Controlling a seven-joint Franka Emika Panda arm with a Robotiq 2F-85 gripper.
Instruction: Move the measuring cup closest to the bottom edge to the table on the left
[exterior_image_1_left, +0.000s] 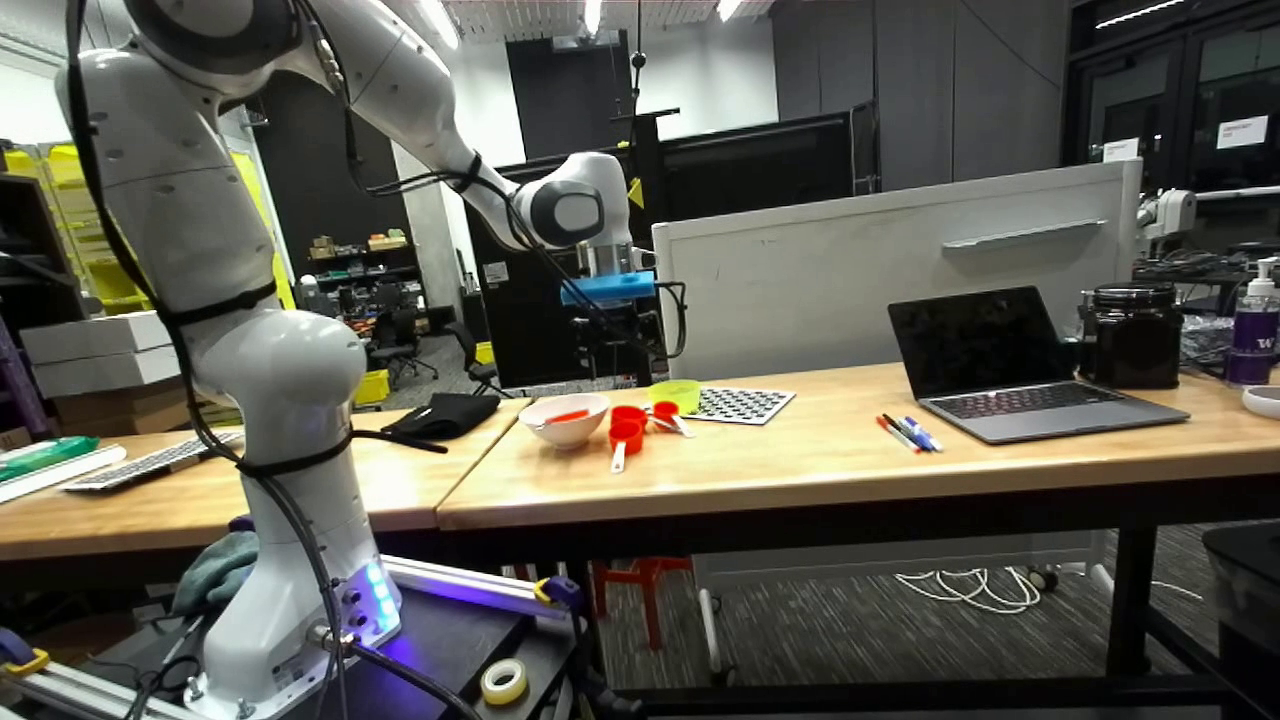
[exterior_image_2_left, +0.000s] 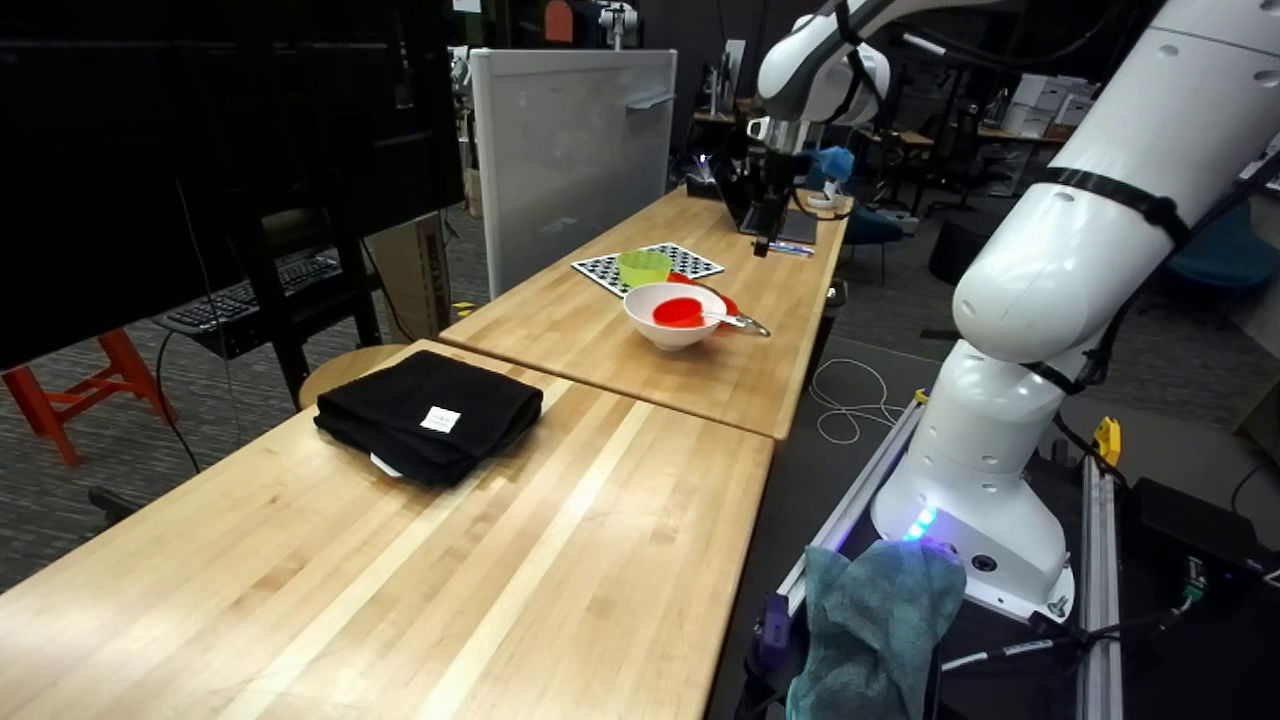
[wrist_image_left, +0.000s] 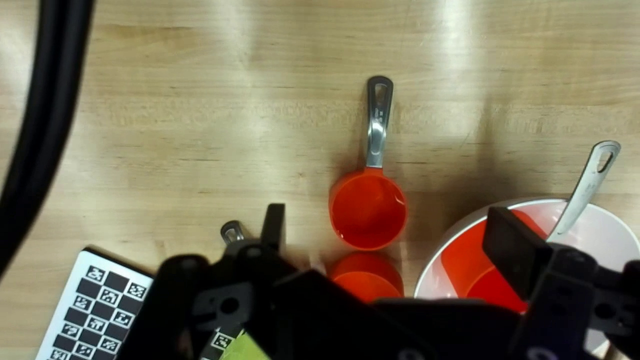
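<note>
The measuring cup (exterior_image_1_left: 626, 437) is small and red with a short metal handle. It stands on the longer wood bench, handle toward the bench's front edge. In the wrist view the cup (wrist_image_left: 368, 212) lies between the fingers, its handle pointing up the picture. In an exterior view the white bowl partly hides the red cups. My gripper (exterior_image_1_left: 617, 362) is open and empty, above the cups and apart from them; it also shows in the wrist view (wrist_image_left: 387, 235). The table on the left (exterior_image_1_left: 395, 485) is the shorter wood-topped one; its top (exterior_image_2_left: 560, 560) fills the foreground of an exterior view.
A white bowl (exterior_image_2_left: 650, 318) holding another red cup (exterior_image_2_left: 680, 312) stands beside the cup. Another red cup (wrist_image_left: 367, 280) sits right behind it. A yellow-green bowl (exterior_image_1_left: 677, 394) and a checkered board (exterior_image_1_left: 745, 405) are nearby. Folded black cloth (exterior_image_2_left: 430, 415) lies on the left table.
</note>
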